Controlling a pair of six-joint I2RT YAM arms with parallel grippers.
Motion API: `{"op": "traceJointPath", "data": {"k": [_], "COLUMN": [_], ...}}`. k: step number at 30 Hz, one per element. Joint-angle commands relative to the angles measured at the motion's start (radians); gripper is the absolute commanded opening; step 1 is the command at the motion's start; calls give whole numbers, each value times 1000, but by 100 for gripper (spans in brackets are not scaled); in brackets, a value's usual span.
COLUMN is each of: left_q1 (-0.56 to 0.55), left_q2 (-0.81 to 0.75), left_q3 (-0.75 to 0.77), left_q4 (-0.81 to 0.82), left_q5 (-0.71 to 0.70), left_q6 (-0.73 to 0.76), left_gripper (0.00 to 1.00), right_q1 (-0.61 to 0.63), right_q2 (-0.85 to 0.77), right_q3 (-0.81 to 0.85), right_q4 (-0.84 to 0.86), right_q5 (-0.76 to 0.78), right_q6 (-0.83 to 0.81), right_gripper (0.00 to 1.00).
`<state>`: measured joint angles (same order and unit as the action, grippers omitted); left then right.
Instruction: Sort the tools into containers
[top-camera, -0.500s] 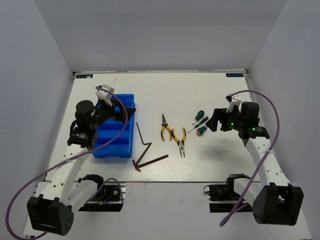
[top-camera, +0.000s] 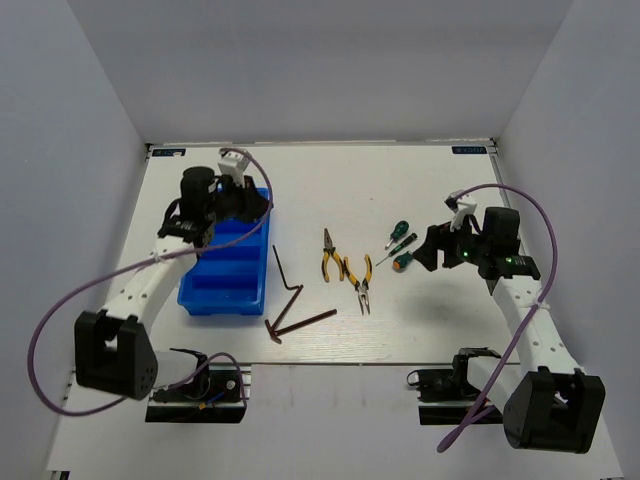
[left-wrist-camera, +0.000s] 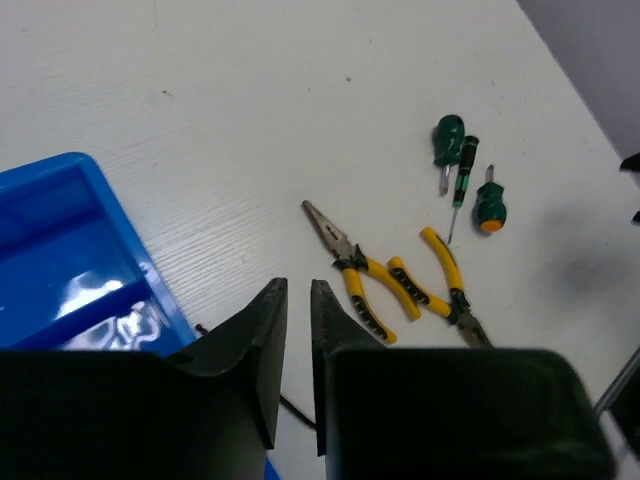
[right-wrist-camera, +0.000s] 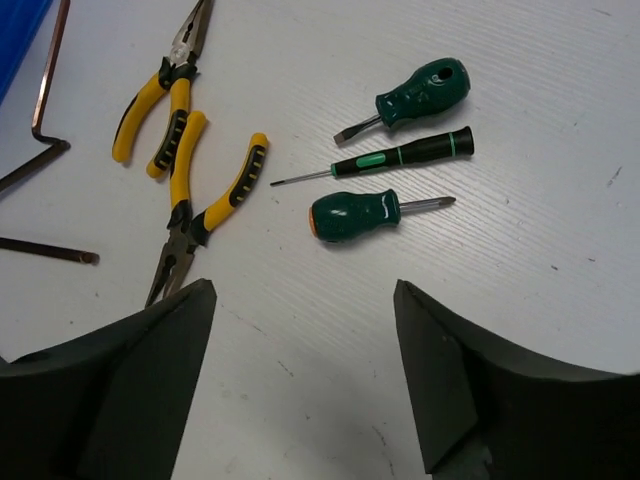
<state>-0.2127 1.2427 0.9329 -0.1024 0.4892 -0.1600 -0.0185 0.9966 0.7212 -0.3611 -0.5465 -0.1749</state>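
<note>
The tools lie loose on the white table. Two yellow-and-black pliers (top-camera: 332, 256) (top-camera: 361, 280) sit mid-table. Right of them are three green-handled screwdrivers: a stubby one (right-wrist-camera: 420, 95), a slim one (right-wrist-camera: 400, 158) and a second stubby one with an orange end (right-wrist-camera: 360, 215). Dark L-shaped hex keys (top-camera: 283, 270) (top-camera: 300, 322) lie beside the blue bin (top-camera: 225, 270). My left gripper (top-camera: 255, 205) hovers over the bin's far right corner, its jaws a narrow gap apart with nothing between them. My right gripper (top-camera: 432, 252) stands wide open and empty, just right of the screwdrivers.
In the left wrist view, the bin's corner (left-wrist-camera: 60, 230) shows with nothing visible in it. White walls close the table (top-camera: 320, 180) in at the back and both sides. Purple cables loop from both arms.
My left arm has reached farther forward and to the right, bringing its gripper over the bin's far right corner. The right gripper has barely moved.
</note>
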Motion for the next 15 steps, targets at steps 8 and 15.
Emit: {"op": "traceJointPath", "data": {"k": [8,15], "left_q1": [-229,-404], "left_q2": [475,531], "left_q3": [414,429], "left_q4": [-374,-534], "left_q5": [-121,-419], "left_q6": [126,36], "left_gripper": [61,41], "right_q1": [0,-1], "right_q2": [37,51], "right_q3": [63,76], "right_q4": [-64,-79], "right_q5": [62,82], "right_q6": [-25,-28], "right_gripper": [30,51]}}
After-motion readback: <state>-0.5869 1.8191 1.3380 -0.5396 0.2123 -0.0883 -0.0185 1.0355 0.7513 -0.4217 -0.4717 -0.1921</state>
